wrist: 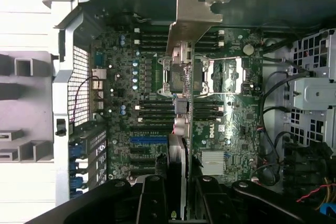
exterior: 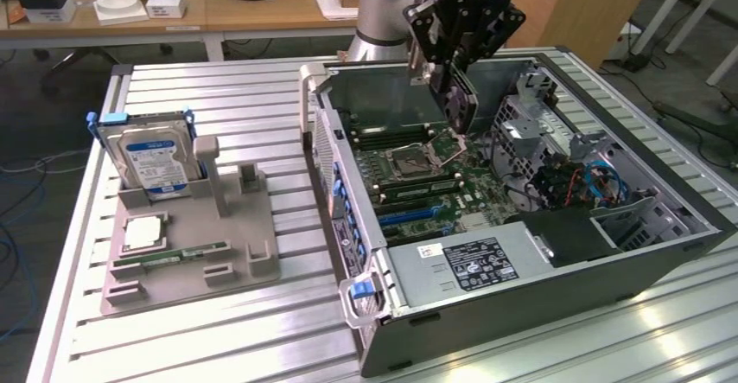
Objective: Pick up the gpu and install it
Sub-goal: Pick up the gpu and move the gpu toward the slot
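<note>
The gpu [exterior: 459, 111] hangs upright, clamped between the gripper [exterior: 450, 76] fingers, above the motherboard [exterior: 461, 184] at the far end of the open computer case [exterior: 519, 314].

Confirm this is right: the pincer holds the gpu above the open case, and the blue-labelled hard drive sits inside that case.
Wrong on the hard drive: the exterior view shows it standing in the grey holder, outside the case.

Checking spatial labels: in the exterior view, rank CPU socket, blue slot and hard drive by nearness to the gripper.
1. CPU socket, close under the gripper.
2. Blue slot, midway along the motherboard.
3. Hard drive, outside the case, exterior view's left.
</note>
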